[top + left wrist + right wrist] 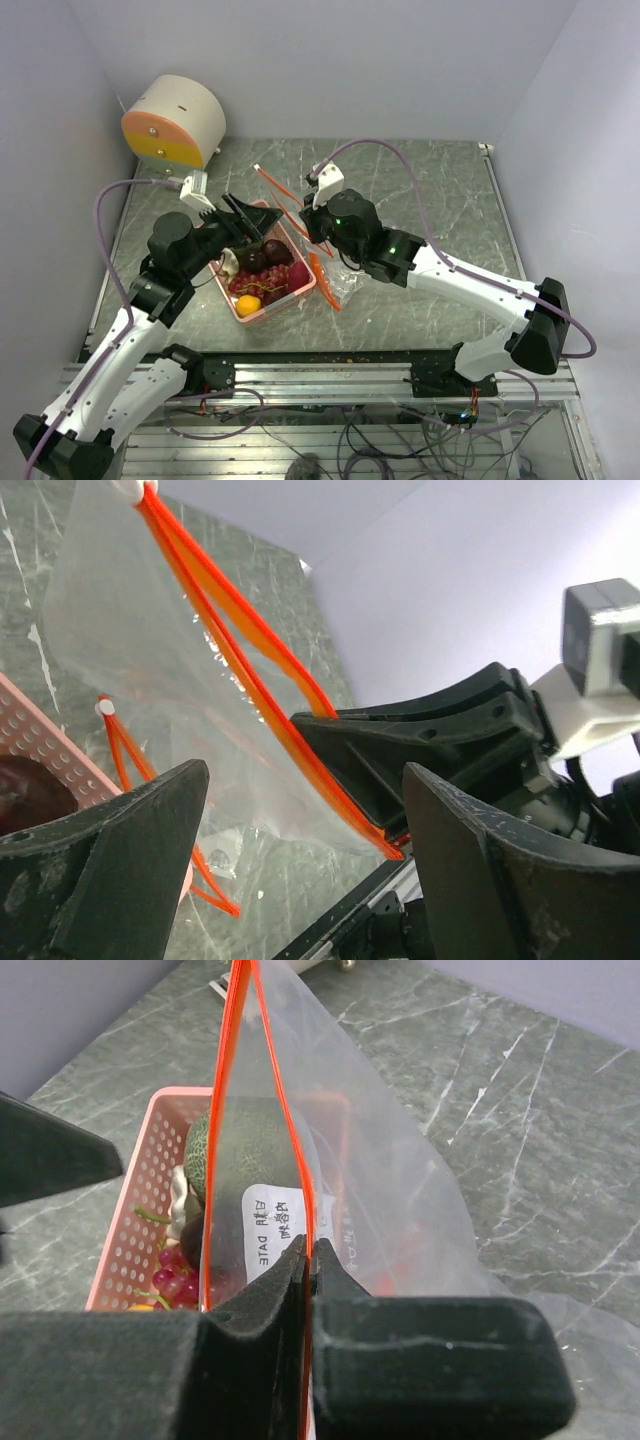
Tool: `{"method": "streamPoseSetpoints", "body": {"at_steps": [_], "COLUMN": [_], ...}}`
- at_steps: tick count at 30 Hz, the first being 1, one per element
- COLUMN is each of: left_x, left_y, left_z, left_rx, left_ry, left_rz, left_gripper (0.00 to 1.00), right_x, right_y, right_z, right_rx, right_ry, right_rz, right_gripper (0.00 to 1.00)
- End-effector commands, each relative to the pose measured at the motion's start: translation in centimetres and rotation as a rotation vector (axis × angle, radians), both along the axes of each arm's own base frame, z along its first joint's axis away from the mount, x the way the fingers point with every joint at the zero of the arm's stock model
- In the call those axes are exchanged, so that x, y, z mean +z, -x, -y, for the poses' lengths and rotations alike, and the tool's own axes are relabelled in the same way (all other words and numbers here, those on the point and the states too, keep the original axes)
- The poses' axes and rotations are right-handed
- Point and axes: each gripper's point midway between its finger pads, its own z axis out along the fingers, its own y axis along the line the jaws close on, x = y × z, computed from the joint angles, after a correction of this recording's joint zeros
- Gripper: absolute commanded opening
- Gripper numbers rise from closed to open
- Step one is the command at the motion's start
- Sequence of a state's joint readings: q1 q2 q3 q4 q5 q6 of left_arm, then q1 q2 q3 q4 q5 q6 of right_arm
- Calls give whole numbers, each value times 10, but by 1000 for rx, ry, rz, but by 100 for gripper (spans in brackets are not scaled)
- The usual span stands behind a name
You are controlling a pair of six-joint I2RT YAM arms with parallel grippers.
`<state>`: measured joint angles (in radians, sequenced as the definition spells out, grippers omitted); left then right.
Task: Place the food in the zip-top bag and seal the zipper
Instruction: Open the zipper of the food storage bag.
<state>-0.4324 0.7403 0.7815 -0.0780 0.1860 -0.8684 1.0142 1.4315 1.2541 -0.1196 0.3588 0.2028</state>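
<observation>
The right gripper (pixel 308 1250) is clenched on the zipper (pixel 215 580), its two pads pressed together on the orange strip partway along one lip of the bag's (pixel 400 1190) mouth. The bag stands lifted and tilted over the middle of the desk (pixel 430 200), just right of the basket (pixel 135 1220). The strip slopes up toward the far edge, and the crinkled lower end trails toward the near edge. The mouth gapes slightly, its two orange lips apart above the pinch.

The left gripper (pixel 305 780) hangs released, jaws wide, over the far end of the basket, close to the bag but holding nothing.

The food (pixel 265 270) lies in the basket on the left half of the desk: a green piece (pixel 245 1155) and grapes (pixel 172 1280).

A round drum (pixel 175 120) sits at the far left corner.
</observation>
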Motion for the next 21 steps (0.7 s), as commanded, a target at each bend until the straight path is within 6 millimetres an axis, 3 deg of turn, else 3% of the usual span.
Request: {"method": "streamPoseSetpoints", "body": {"at_steps": [1, 16, 21], "left_x": [-4, -27, -35], "left_y": [-2, -22, -24], "left_z": [9, 17, 21], "left_rx": [-45, -29, -44], "left_ry": [40, 49, 35], "left_rz": [-8, -48, -62], "left_gripper": [89, 81, 67], "right_x": [10, 9, 8], "right_y": [2, 16, 14], "right_z": [-4, -7, -2], "right_rx": [11, 54, 16], "right_ry": [-42, -28, -35], "right_rz": [25, 39, 43], "right_gripper": [0, 0, 0]}}
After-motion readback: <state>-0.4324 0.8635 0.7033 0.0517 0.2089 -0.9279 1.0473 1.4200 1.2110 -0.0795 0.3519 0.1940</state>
